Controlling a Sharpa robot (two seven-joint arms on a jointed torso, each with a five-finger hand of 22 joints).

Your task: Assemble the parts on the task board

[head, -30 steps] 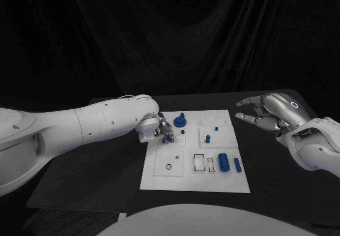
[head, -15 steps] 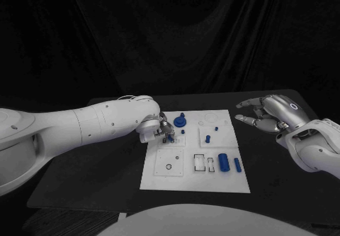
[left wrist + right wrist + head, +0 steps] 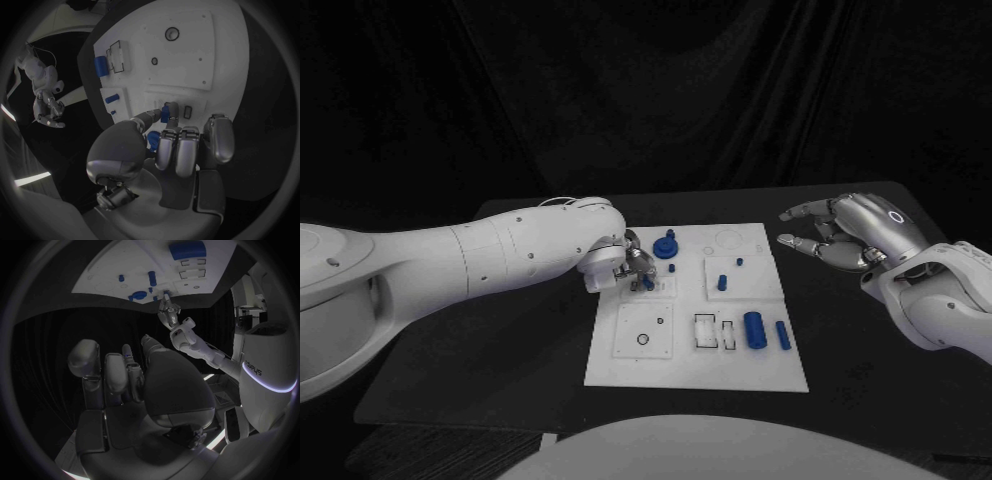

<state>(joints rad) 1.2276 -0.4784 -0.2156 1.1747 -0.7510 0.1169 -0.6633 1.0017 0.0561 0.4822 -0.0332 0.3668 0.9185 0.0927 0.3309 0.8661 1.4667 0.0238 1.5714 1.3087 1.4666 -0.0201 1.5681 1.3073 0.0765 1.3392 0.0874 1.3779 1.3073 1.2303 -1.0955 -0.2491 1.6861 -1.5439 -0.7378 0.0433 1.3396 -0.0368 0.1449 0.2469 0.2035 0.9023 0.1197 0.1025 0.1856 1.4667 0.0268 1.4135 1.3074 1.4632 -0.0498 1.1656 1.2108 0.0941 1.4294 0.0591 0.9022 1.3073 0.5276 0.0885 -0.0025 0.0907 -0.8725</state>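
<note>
Spreading black beneath everything, the tabletop, carrying the white task board at its middle. Looking rigid and flat, that board, unlikely to shift under a light press. Reaching in from the left, the left hand, hanging over the board's far-left part and pinching a small blue peg between thumb and fingertip, right above a slot in the board, as the left wrist view is showing. Hovering off the board's far-right corner, the right hand, holding nothing, fingers loosely curled and apart. Lying near the board's right edge, a blue cylinder with a slimmer blue rod just beside it; standing toward the far side, a blue knobbed piece and a few short blue pins. Judging all these parts as light, stiff, smooth plastic, probably slippery and prone to rolling or twisting in a pinch. Best gripping across the middle of the round bodies, fingertips opposed, leaving the lower end free for seating, and pressing gently and squarely rather than forcing at a tilt.
</note>
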